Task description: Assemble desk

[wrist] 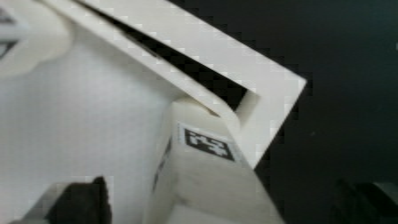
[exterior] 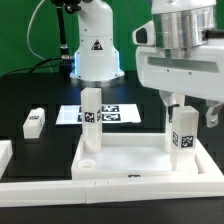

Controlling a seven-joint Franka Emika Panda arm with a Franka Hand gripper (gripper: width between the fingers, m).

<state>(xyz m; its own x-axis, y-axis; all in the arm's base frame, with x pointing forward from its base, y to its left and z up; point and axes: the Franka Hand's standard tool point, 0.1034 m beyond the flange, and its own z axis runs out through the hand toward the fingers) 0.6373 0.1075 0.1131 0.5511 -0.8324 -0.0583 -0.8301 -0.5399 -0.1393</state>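
The desk's white tray-like tabletop [exterior: 125,160] lies at the front of the table with its raised rim up. Two short square tagged legs stand upright in its far corners, one toward the exterior view's left [exterior: 90,106] and one toward its right [exterior: 183,132]. My gripper [exterior: 184,104] hangs straight over another upright leg, in the near right corner, open. In the wrist view that leg [wrist: 210,150] runs between my dark fingers [wrist: 71,205], with a gap on each side, and the tabletop [wrist: 89,110] lies beyond. A fourth leg [exterior: 33,121] lies loose on the black table.
The marker board [exterior: 112,116] lies flat behind the tabletop. The arm's white base [exterior: 97,50] stands at the back. A white rail [exterior: 100,190] runs along the front edge, and another white piece [exterior: 4,155] shows at the exterior view's left edge.
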